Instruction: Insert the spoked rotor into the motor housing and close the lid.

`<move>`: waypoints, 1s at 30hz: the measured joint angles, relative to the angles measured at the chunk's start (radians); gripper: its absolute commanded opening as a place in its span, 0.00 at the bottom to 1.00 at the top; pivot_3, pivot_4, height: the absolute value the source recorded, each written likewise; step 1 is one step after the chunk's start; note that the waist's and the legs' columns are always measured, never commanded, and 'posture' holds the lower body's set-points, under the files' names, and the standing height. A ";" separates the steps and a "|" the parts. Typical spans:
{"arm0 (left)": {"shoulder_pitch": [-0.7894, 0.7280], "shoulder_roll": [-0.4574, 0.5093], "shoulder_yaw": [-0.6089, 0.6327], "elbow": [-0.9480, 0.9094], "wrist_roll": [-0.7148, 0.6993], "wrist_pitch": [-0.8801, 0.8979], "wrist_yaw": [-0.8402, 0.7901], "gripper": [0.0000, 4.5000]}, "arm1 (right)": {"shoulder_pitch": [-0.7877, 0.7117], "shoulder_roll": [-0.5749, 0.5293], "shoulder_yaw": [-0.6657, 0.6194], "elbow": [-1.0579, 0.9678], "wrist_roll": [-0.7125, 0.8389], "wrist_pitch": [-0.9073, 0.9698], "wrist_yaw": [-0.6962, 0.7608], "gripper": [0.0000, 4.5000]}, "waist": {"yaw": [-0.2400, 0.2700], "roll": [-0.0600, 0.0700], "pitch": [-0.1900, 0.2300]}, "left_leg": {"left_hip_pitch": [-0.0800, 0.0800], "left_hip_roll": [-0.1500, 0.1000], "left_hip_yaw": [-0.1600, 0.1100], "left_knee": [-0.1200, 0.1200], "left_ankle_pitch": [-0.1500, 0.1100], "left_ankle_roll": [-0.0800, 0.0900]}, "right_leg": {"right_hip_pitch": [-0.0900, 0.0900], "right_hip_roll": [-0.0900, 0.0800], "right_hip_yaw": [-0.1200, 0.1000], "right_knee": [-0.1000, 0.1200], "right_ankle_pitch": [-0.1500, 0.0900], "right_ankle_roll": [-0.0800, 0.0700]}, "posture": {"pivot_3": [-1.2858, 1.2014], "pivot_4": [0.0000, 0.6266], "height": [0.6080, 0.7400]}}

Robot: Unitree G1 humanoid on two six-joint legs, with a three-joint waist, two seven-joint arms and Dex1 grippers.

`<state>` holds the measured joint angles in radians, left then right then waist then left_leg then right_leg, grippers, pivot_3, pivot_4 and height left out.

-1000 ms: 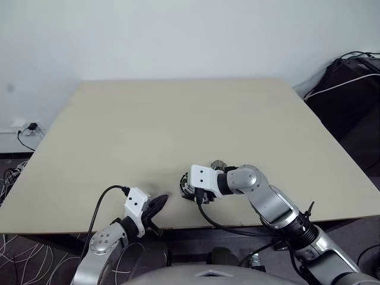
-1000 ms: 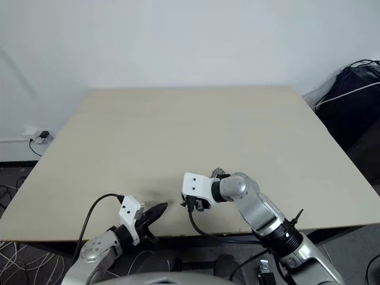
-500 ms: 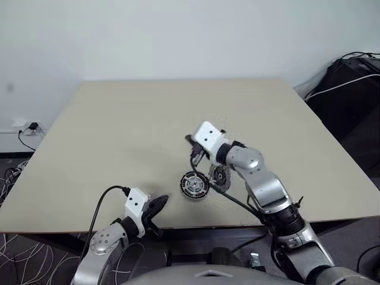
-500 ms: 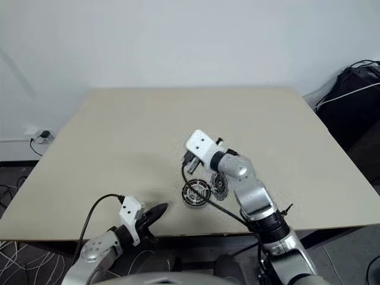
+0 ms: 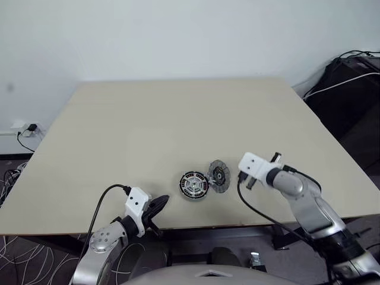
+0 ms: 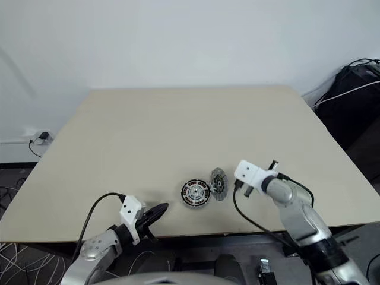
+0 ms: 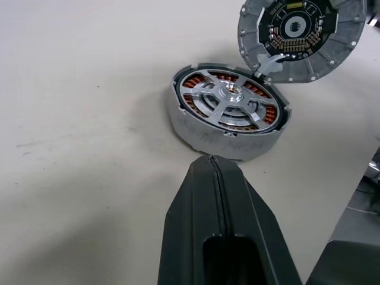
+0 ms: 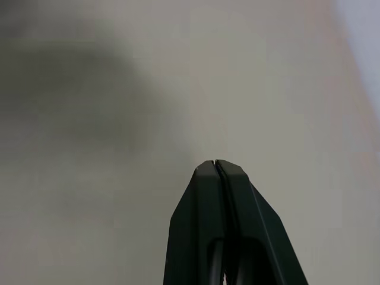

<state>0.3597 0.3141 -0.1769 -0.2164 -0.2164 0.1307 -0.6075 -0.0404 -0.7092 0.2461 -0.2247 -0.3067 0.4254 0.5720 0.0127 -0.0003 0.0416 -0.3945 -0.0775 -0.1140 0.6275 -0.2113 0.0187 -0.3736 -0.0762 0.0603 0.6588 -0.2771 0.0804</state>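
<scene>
Near the table's front edge lies the spoked rotor [image 5: 194, 184], its silver spokes [image 7: 228, 98] lying over the copper windings of the motor housing [image 7: 196, 127]. The lid [image 5: 219, 176] stands tilted with its edge resting on the rotor's right side, circuit face [image 7: 295, 29] turned towards the rotor. My left gripper [image 5: 159, 205] is shut and empty at the front edge, a short way left of the rotor, its tip [image 7: 212, 161] pointing at it. My right gripper [image 5: 245, 181] is shut and empty, just right of the lid, over bare table [image 8: 215, 164].
The beige table [image 5: 178, 119] stretches far behind the parts. Black bags and cables [image 5: 350, 89] sit on the floor past its right edge. A wall socket with a plug [image 5: 27, 126] is at the far left.
My right arm has lifted off the motor parts and swung out to the right with its fingers closing. The lid stays leaning on the rotor. The left arm has not moved.
</scene>
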 measured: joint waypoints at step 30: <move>-0.007 0.005 0.005 -0.034 0.000 0.045 0.005 0.00 | 0.053 0.164 0.014 -0.181 0.431 0.108 0.208 0.01 | 0.006 -0.003 0.001 | -0.001 0.000 -0.001 0.000 0.000 0.000 | 0.000 -0.003 -0.001 -0.002 0.000 0.001 | 0.52 0.00 1.00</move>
<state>0.3524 0.3192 -0.1723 -0.2500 -0.2167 0.1754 -0.6026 0.0129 -0.5447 0.2605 -0.4058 0.1243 0.5335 0.7800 0.0184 -0.0028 0.0429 -0.3958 -0.0771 -0.1147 0.6277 -0.2116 0.0187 -0.3737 -0.0796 0.0597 0.6573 -0.2772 0.0811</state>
